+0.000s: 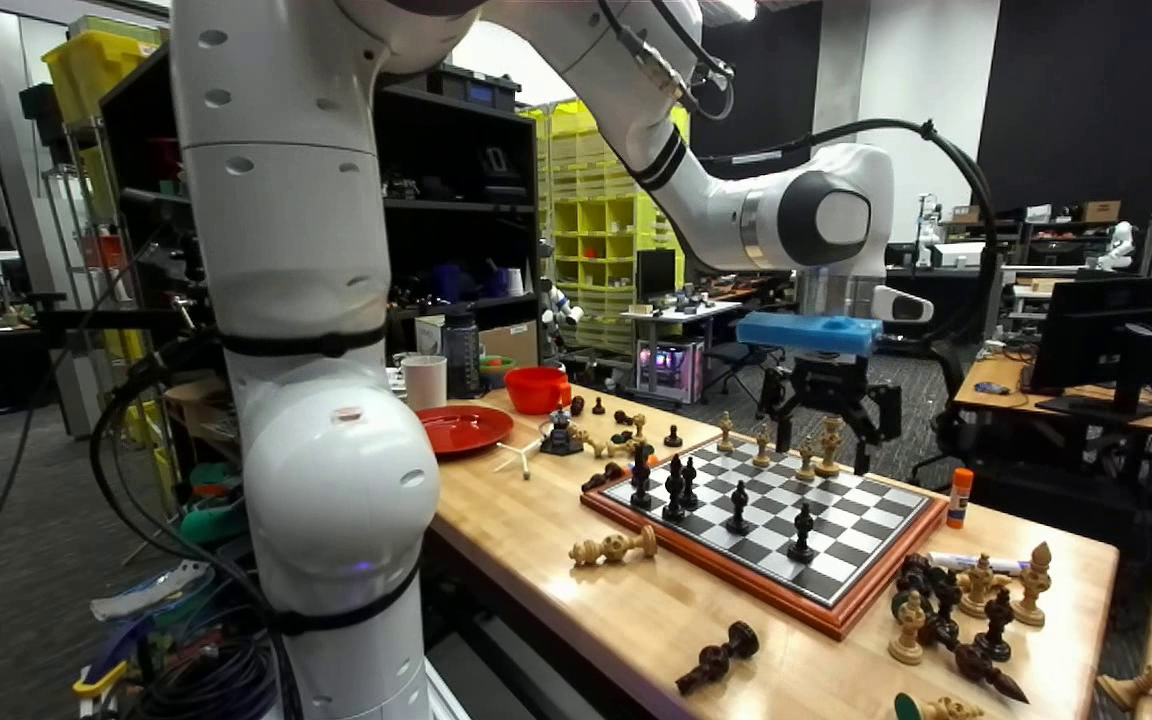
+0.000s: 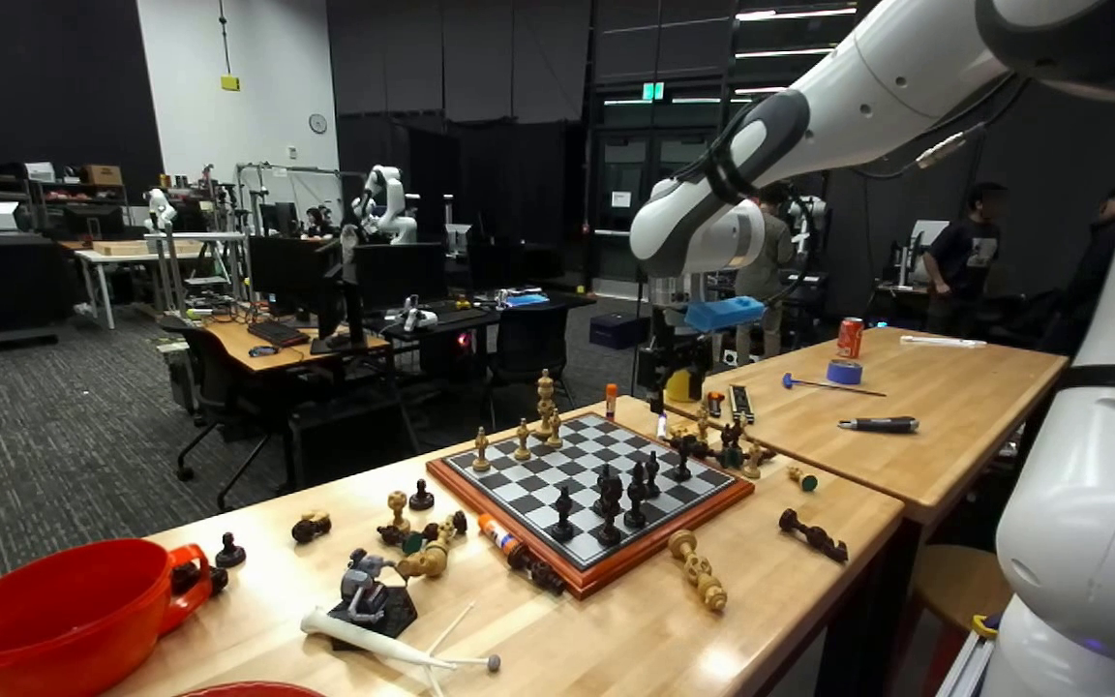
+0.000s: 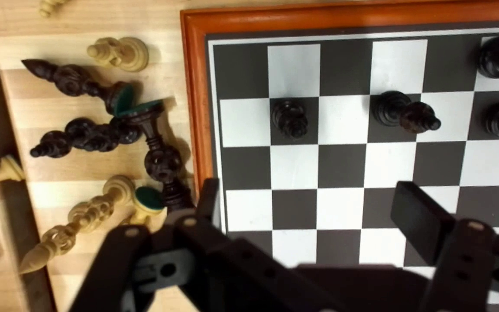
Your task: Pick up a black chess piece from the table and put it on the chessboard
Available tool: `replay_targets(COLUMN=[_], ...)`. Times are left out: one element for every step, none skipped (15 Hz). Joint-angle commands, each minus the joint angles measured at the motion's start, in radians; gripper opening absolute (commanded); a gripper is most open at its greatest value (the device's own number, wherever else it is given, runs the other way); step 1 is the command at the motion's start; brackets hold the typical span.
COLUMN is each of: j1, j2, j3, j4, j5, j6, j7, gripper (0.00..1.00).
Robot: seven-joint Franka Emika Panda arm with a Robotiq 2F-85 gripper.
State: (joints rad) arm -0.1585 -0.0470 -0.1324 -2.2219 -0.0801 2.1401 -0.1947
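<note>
1. As the background of an exterior view shows, a tall yellow rack (image 1: 608,232) carries a small red thing (image 1: 589,253) in one compartment.
2. The pale-wood table (image 1: 516,510) appears in all three views, a neighbouring bench (image 2: 954,387) just beside it. The chessboard (image 3: 341,164) rests on the table, bearing upright black chess pieces (image 3: 290,118) and, in both exterior views, pale pieces (image 2: 545,399).
3. Above the chessboard hangs the gripper (image 1: 823,440), its fingers spread wide; the wrist view shows checkered squares in the gap.
4. A red dish (image 1: 466,432) and a handled red cup (image 2: 107,634) sit on the table, the cup's inside visible.
5. A dark bottle (image 1: 462,350) and a white mug (image 1: 425,382) show only in an exterior view, contents hidden; likewise a red can (image 2: 850,338) and blue tape (image 2: 845,373) on the bench.
6. More black pieces (image 3: 163,162) lie on their sides on the table beside the chessboard, some showing green bases; which is the task's I cannot tell.
7. Markings on the can and the upright glue stick (image 1: 959,500), just beside the chessboard, are too small to read.
</note>
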Motion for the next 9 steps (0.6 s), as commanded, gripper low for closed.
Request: replay_targets(j1=[0.008,0.008,0.008,0.006,0.005,0.003,0.003,0.009,0.009], j2=[-0.111,-0.13,-0.147,-0.16,-0.17,-0.18,-0.186,-0.144,-0.156], j3=[-0.004,-0.004,-0.006,-0.007,-0.011,-0.015,-0.028,-0.019,-0.025], j4=[-0.05,-0.048,-0.044,-0.039,-0.031,-0.024,-0.011,-0.01,-0.007], j5=[-0.045,-0.057,-0.063,-0.075,-0.081,-0.088,-0.074,-0.067,-0.068], j6=[-0.002,-0.008,-0.015,-0.019,-0.024,-0.032,-0.049,-0.017,-0.026], j7=[-0.042,-0.05,-0.061,-0.069,-0.086,-0.096,-0.138,-0.086,-0.103], gripper=[1.0,1.0,1.0,1.0,1.0,1.0,1.0,1.0,1.0])
